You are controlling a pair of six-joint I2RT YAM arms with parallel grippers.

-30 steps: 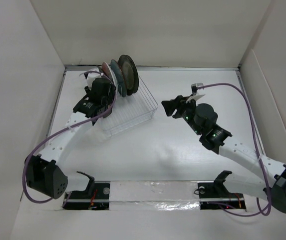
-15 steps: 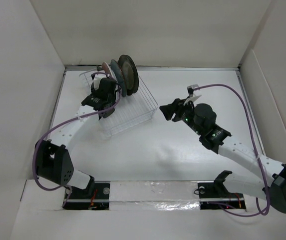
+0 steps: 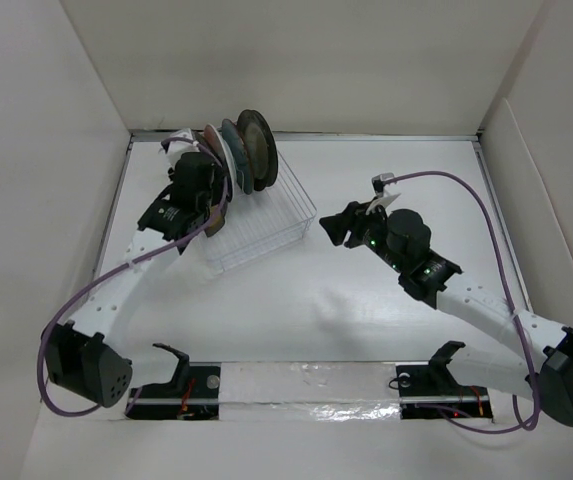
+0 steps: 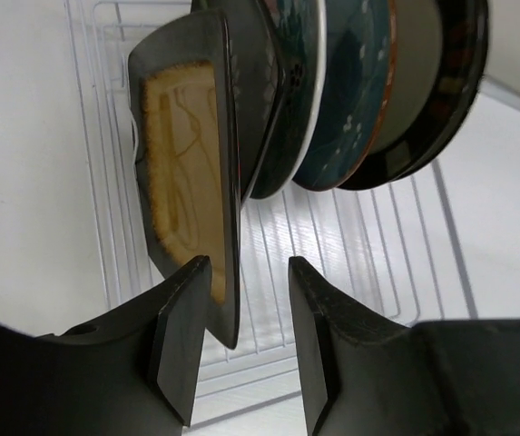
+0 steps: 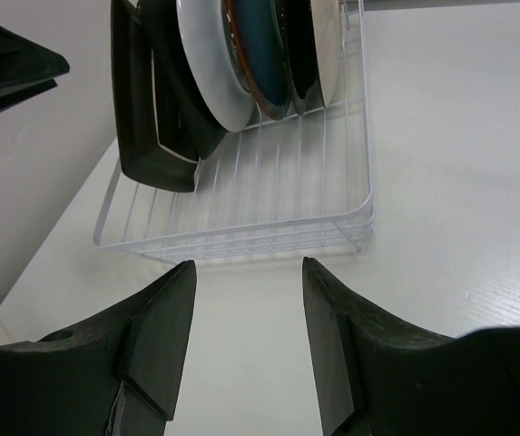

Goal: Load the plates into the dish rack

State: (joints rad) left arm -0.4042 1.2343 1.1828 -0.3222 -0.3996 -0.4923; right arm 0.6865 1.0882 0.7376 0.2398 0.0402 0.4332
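Six plates [image 3: 240, 150] stand on edge in the wire dish rack [image 3: 266, 225], which sits toward 10 o'clock on the white bench [image 3: 366, 330]. All of them are packed into the rack's 12 o'clock end.

The left arm [image 3: 126, 270] reaches in from 7 o'clock. In its wrist view, the left jaws are parted and straddle the near edge of the dark-brown amber-centred square plate [image 4: 182, 173]. One finger [image 4: 182, 336] lies close against the plate's amber face. There is a clear gap to the other finger [image 4: 314, 345], so the plate is not clamped. Behind it lean the black square plate [image 4: 260, 100], a teal round plate [image 4: 350, 91] and a dark round plate [image 4: 464, 73].

The right arm [image 3: 466, 295] stretches in from 4 o'clock. The right jaws are part open and hold nothing, hanging over bare bench at the rack's 3 o'clock corner and facing its empty wire bays [image 5: 278, 209].
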